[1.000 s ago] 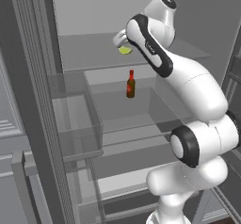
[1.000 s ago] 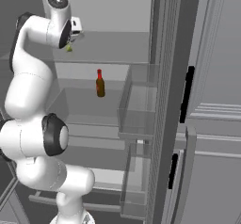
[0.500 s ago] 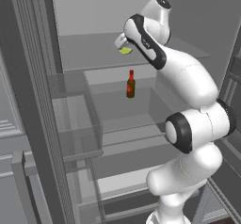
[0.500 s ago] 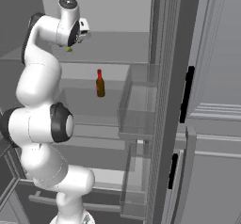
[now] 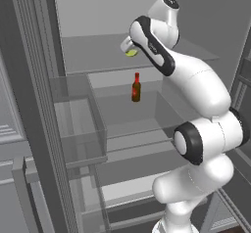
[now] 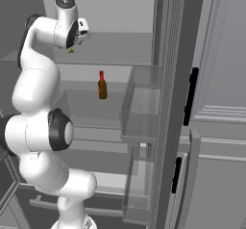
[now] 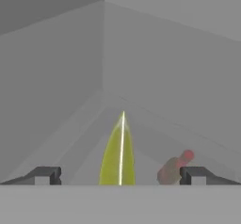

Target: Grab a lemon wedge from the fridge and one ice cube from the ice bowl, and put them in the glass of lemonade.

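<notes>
The lemon wedge (image 7: 119,155) is seen between the spread jaws of the gripper (image 7: 120,175), resting on the fridge's (image 5: 44,109) upper glass shelf (image 5: 88,56). Contact cannot be told. A red-capped brown bottle (image 5: 136,87) stands on the shelf below.

Fridge (image 5: 29,104) walls look flat matte grey, shelves (image 5: 142,114) clear like glass. Above the brown bottle (image 5: 136,88), the lemon wedge (image 7: 118,155) is smooth, waxy yellow-green.

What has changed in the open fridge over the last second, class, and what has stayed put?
The arm's elbow has folded in closer to the base, while the gripper stays up at the upper shelf, open, with the lemon wedge between its fingertips. The brown bottle and the fridge shelves are unchanged.
</notes>
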Controlling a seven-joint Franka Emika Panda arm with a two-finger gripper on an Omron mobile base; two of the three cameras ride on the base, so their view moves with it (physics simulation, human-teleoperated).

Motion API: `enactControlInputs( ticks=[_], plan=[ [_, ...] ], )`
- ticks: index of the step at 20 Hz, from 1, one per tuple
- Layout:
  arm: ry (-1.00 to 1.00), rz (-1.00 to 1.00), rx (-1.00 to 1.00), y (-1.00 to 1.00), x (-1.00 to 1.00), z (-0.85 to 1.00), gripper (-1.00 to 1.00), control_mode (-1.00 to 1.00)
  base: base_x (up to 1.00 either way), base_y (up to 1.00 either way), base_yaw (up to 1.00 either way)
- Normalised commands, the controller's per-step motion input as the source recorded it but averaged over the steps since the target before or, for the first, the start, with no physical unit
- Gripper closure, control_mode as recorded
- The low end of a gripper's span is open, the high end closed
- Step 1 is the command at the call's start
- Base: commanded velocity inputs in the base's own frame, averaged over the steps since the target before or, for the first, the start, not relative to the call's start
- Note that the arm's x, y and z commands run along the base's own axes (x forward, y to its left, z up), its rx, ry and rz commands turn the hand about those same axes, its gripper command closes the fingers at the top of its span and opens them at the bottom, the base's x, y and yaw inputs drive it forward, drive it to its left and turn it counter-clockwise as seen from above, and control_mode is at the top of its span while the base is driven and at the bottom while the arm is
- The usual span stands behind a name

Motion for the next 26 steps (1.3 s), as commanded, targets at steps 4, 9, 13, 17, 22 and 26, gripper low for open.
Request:
enactControlInputs(
  ticks=[4,9,13,17,22,26],
  plan=[
    [-0.05,0.0,-0.01,0.04,-0.14,-0.37,-1.0,-1.0,0.0,0.0,0.0],
    [0.01,0.01,-0.09,0.1,0.33,0.13,-1.0,-1.0,0.0,0.0,0.0],
    [0.03,0.05,-0.09,0.0,0.05,0.62,-1.0,-1.0,0.0,0.0,0.0],
    [0.05,0.04,-0.04,0.0,0.0,-0.17,-1.0,-1.0,0.0,0.0,0.0],
    [0.04,0.04,-0.01,0.03,0.06,-0.5,-1.0,-1.0,0.0,0.0,0.0],
    [0.0,0.04,-0.01,0.09,0.1,-0.33,-1.0,-1.0,0.0,0.0,0.0]
  ],
)
